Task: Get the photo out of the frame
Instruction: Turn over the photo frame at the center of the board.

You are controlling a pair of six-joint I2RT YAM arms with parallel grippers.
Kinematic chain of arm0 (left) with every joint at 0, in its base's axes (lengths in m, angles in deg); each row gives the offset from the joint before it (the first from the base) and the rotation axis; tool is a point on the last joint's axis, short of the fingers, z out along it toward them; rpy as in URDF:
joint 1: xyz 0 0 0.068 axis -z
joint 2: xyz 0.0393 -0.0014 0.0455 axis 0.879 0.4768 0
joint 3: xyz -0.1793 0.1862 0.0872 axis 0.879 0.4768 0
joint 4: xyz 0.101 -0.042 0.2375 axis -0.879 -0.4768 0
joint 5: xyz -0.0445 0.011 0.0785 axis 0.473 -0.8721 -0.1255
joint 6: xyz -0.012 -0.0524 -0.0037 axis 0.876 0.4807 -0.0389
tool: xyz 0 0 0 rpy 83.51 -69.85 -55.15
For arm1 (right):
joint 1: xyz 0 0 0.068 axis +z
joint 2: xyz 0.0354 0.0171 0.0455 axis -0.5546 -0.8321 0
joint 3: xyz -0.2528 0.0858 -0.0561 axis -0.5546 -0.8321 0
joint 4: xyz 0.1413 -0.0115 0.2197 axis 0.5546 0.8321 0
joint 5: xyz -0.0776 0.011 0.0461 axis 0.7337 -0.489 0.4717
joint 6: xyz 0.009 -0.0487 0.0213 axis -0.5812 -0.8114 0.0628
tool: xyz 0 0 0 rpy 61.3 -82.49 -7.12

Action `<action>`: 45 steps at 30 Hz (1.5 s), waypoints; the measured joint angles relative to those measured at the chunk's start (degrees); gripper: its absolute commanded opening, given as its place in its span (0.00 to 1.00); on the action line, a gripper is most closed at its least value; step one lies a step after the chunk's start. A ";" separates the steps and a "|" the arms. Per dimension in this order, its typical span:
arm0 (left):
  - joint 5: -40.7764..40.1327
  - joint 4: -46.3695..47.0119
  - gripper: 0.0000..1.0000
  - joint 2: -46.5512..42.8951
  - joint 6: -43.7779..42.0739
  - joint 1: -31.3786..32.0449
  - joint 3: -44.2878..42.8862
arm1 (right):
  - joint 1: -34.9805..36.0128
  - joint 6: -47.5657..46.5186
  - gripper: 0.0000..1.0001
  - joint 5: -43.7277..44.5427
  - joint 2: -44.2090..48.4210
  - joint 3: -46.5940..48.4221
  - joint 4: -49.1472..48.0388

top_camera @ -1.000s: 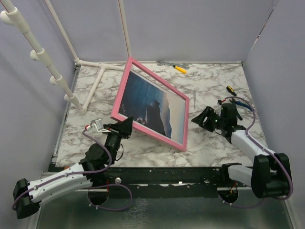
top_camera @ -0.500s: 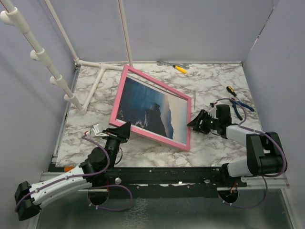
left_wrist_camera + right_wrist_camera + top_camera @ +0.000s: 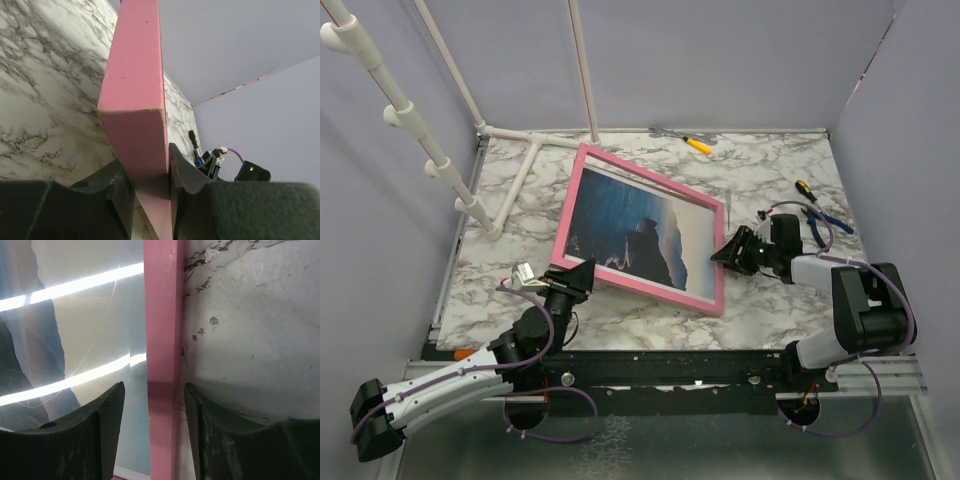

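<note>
left pincer (image 3: 150,172) clamps the frame (image 3: 134,75) corner; right pincer (image 3: 152,400) straddles its edge.

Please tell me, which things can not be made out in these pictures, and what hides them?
Back of the frame: hidden in every view, turned away from the cameras.
The photo, right wrist view: glare streaks wash out its detail.
The photo, left wrist view: hidden behind the frame's edge.
</note>
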 measured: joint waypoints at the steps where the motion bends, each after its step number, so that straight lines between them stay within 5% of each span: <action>1: -0.26 -0.44 0.23 0.02 1.27 0.00 0.28 | 0.07 0.00 0.54 0.28 0.00 0.02 -0.02; 7: -1.62 -3.21 0.32 0.04 7.54 -0.02 1.73 | 0.26 0.00 0.53 2.71 0.15 0.22 0.13; 30: -2.38 -27.52 0.98 8.31 16.63 0.00 -1.20 | 0.31 -0.31 0.52 9.05 0.98 1.60 2.21; 45: -3.67 -41.94 0.99 18.43 11.65 0.00 -19.89 | 0.31 -1.11 0.55 10.45 0.98 2.84 3.82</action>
